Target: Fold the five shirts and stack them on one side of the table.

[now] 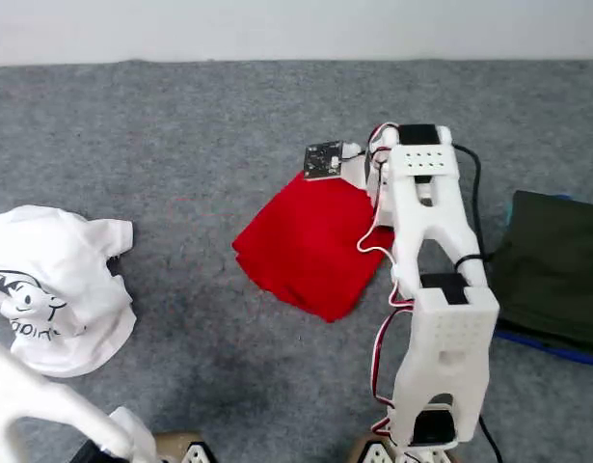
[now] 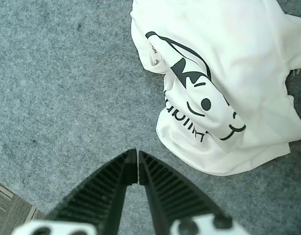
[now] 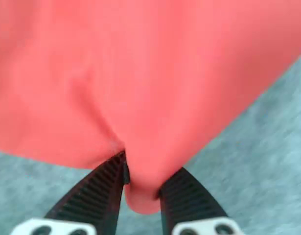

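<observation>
Table, grey carpet-like covering. Lying on it:
- white shirt, crumpled, black print, at the left edge
- red shirt, folded, near the middle
- dark green shirt, folded, at the right edge, over a blue layer

A grey, felt-like carpet covers the table, and its surface looks rough and a little speckled. At 12 o'clock a plain white wall stands directly behind the far edge. Near 6 o'clock the carpet has a darker patch. The light is soft and even, with faint shadows. Beside the carpet's edge lies a brown wooden surface.
</observation>
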### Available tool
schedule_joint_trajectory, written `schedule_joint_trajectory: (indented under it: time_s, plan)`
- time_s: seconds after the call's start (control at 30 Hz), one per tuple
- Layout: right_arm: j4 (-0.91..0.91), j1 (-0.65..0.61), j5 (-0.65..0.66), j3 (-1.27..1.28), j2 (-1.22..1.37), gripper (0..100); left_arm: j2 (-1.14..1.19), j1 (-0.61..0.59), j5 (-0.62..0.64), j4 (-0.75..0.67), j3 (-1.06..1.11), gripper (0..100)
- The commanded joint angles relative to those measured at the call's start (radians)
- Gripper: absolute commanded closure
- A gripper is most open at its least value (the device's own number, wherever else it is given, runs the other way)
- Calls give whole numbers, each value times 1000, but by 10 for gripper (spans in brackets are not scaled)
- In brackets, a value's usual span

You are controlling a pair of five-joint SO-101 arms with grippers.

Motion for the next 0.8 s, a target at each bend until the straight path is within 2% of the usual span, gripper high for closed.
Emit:
schedule_joint_trajectory:
  time_s: [0.0, 0.1, 0.2, 0.33, 0.47, 0.77]
  plan:
    - [-64, -31, 9, -57, -21, 990, -40, 0, -43, -12, -4, 981]
    - [-79, -27, 8, -57, -50, 951, -40, 0, -61, -12, -4, 981]
    - [-61, -2, -63, -57, -93, 842, -40, 0, -68, -12, -4, 981]
    - [-7, 4, -336, -57, -153, 792, -34, 0, -68, -12, -4, 981]
    - [73, -4, -585, -57, -216, 786, -34, 0, -69, -14, -4, 981]
    - [303, -97, -1332, -57, -323, 786, -38, 0, -100, -18, 61, 981]
